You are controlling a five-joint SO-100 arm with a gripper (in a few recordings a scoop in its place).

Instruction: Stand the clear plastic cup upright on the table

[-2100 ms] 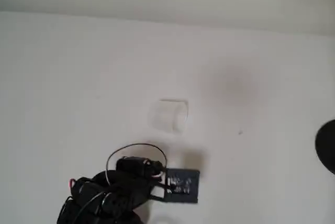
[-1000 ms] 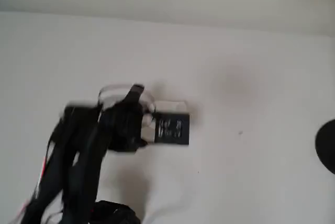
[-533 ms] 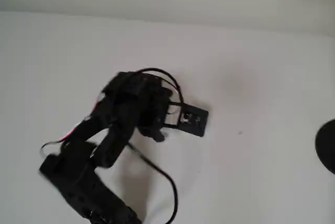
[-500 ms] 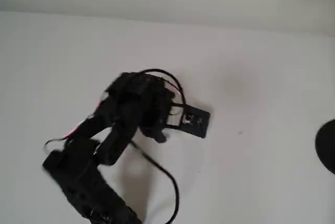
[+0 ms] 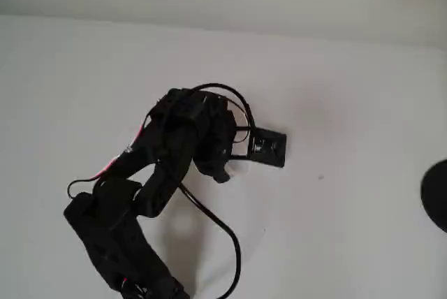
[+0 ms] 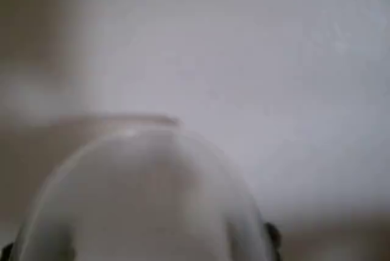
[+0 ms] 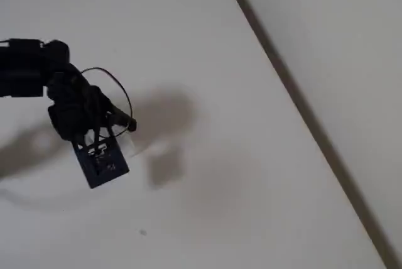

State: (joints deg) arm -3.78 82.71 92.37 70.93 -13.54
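1. In the overhead view the black arm (image 5: 133,208) reaches up from the lower left across the white counter (image 5: 349,103), its tool (image 5: 227,163) near the middle of the picture.
2. A black circuit-board square (image 5: 267,147) juts out from the tool's head to the right; in the fixed view the same square (image 7: 100,164) hangs below the tool (image 7: 116,132) and casts a soft shadow on the counter (image 7: 220,61).
3. The clear plastic cup (image 6: 143,200) fills the lower half of the wrist view as a pale rounded dome (too blurred to tell rim from base), with the counter (image 6: 274,60) behind it.
4. In the overhead view a faint whitish patch of the cup (image 5: 239,168) shows just beside the tool's tip, under the board.
5. I cannot tell whether the tool is spread or pinching the cup; its fingers are hidden by the arm's own bulk.
6. Nothing can be made out inside the cup.
7. A dark rounded object (image 5: 436,205) sits at the overhead view's right edge, well apart from the arm.
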